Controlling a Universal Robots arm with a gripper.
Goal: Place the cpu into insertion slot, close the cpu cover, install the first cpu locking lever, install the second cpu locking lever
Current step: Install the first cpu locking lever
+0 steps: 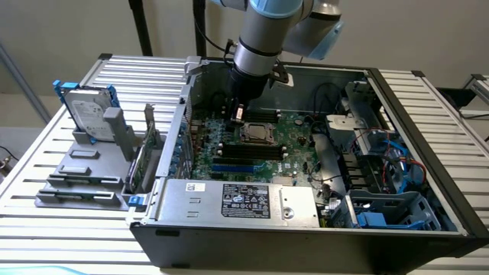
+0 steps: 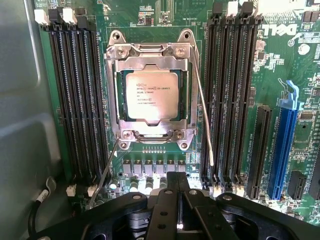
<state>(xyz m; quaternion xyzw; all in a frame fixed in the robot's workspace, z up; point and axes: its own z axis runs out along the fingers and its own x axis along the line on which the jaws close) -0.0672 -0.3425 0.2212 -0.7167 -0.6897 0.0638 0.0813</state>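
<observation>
Hanging low inside the open black metal computer case (image 1: 306,246), the arm's black two-fingered gripper (image 2: 175,182) had its fingers pressed fully together, gripping nothing. Just ahead of its tips, on the green circuit board (image 2: 295,75), lay the insertion slot (image 2: 122,97), a small square dark socket with a thin metallic rim. The cpu (image 2: 150,94), a flat square chip with a pale silver-beige metal top and printed lettering, sat in that slot. The cpu cover (image 2: 112,85), a square silver metal frame plate, lay flat over the chip's edges, and the chip's middle showed through its window.

Two thin silver wire cpu locking levers (image 2: 205,120) flanked the socket. One ran down the side of the frame and slanted out towards the long black memory slots (image 2: 230,90), its free end pointing back towards the gripper. The other lever (image 2: 105,172) slanted away from the frame's near corner and passed close beside the fingers.

In the exterior view the gripper (image 1: 237,120) hovered just beside the socket, apart from it, on the exterior view's left.
</observation>
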